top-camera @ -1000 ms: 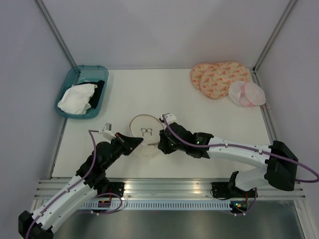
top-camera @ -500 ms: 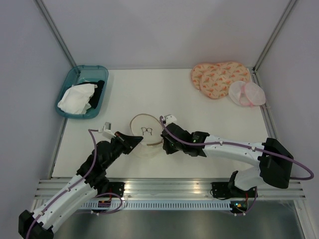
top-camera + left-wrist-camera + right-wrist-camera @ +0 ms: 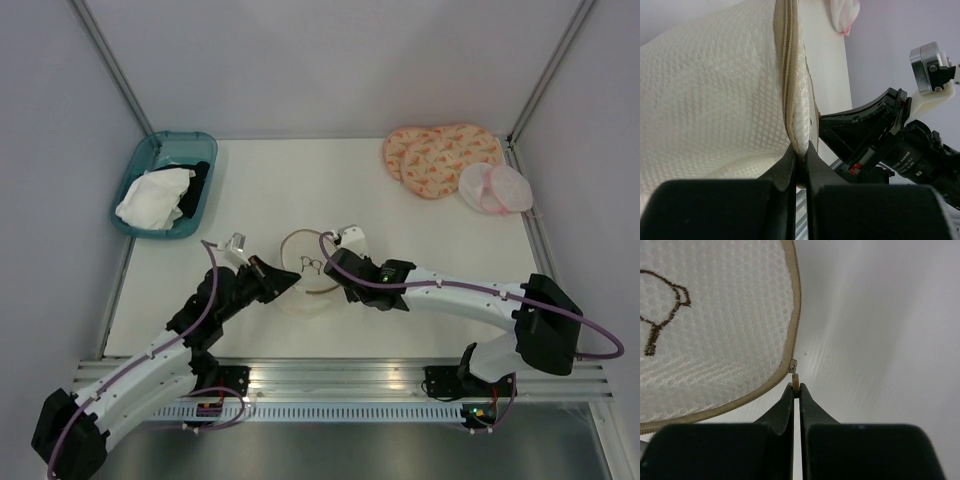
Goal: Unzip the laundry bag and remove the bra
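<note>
The cream-white laundry bag (image 3: 306,272) with tan rim and black bra icon lies at the table's middle. My left gripper (image 3: 290,283) is shut on the bag's lower left edge; the left wrist view shows its jaws pinching the mesh (image 3: 715,100) at the tan zipper seam (image 3: 788,75). My right gripper (image 3: 337,268) is at the bag's right side, shut on the tan zipper pull (image 3: 795,381), which hangs from the slider (image 3: 793,365) on the rim. The bag's face (image 3: 710,325) fills the upper left of that view. The bra icon is visible.
A teal bin (image 3: 140,171) with white and black cloths stands at the far left. A pink-orange patterned double pad (image 3: 438,156) and a pale pink mesh pair (image 3: 494,187) lie at the far right. The metal rail (image 3: 340,380) runs along the near edge.
Both grippers and the bag have shifted right and a little away from the bases. The right gripper has moved round the bag's rim toward the far side.
</note>
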Controlling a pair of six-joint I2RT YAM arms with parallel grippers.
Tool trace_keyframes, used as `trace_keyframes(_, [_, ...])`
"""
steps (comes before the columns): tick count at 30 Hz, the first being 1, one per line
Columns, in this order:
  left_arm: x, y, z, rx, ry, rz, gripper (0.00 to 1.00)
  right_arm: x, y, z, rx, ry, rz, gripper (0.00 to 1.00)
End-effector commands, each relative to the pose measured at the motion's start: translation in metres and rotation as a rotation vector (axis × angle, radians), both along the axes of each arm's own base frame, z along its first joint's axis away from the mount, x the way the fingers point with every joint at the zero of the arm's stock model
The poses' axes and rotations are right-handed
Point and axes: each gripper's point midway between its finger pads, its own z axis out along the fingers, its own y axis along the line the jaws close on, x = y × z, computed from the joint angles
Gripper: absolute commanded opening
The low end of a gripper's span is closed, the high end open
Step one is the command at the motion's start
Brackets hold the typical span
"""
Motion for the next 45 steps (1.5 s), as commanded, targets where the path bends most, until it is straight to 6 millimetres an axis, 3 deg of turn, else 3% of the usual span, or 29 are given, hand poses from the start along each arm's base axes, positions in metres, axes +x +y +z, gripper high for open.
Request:
trace_keyframes(1, [0.005, -0.028, 0.049, 0.000, -0.184, -0.165, 0.02, 0.014, -0.018, 0.031, -0.031, -0.090, -0.020, 0.01])
trace_keyframes(8, [0.047, -0.046, 0.081, 0.085, -0.296, -0.169, 0.02, -0.007, -0.002, 0.047, 0.113, -0.046, 0.110, 0.01])
trace_keyframes(9, [0.054, -0.050, 0.073, 0.105, -0.271, -0.174, 0.02, -0.014, 0.007, 0.049, 0.158, -0.025, 0.150, 0.00])
trace_keyframes(11, [0.066, -0.055, 0.079, 0.103, -0.286, -0.180, 0.02, -0.021, 0.010, 0.051, 0.196, -0.012, 0.183, 0.00])
trace_keyframes(13, [0.082, -0.056, 0.067, 0.119, -0.250, -0.178, 0.04, -0.028, 0.014, 0.052, 0.230, 0.009, 0.214, 0.01])
trace_keyframes(14, [0.087, -0.056, 0.065, 0.116, -0.243, -0.174, 0.17, -0.029, 0.015, 0.052, 0.238, 0.015, 0.218, 0.00])
trace_keyframes(15, [0.093, -0.054, 0.061, 0.115, -0.227, -0.163, 0.37, -0.030, 0.016, 0.052, 0.242, 0.017, 0.220, 0.00])
trace_keyframes(16, [0.100, -0.051, 0.057, 0.093, -0.201, -0.149, 0.67, -0.031, 0.016, 0.048, 0.237, 0.026, 0.217, 0.01])
trace_keyframes(20, [0.094, -0.042, 0.042, 0.049, -0.136, -0.126, 0.99, -0.031, 0.019, 0.041, 0.242, 0.040, 0.209, 0.01])
trace_keyframes(28, [0.044, -0.014, 0.009, -0.028, 0.093, -0.044, 0.98, -0.030, 0.040, 0.046, 0.327, 0.040, 0.242, 0.00])
trace_keyframes(35, [0.007, -0.015, 0.018, -0.165, 0.158, -0.104, 0.93, -0.039, 0.071, 0.049, 0.465, 0.084, 0.310, 0.00])
trace_keyframes(42, [-0.005, -0.019, 0.012, -0.215, 0.205, -0.149, 0.76, -0.047, 0.087, 0.049, 0.529, 0.125, 0.350, 0.00])
trace_keyframes(43, [-0.006, -0.022, 0.013, -0.239, 0.207, -0.161, 0.68, -0.046, 0.088, 0.049, 0.530, 0.123, 0.349, 0.00])
trace_keyframes(45, [-0.012, -0.027, 0.012, -0.245, 0.231, -0.199, 0.63, -0.044, 0.087, 0.049, 0.524, 0.118, 0.341, 0.00])
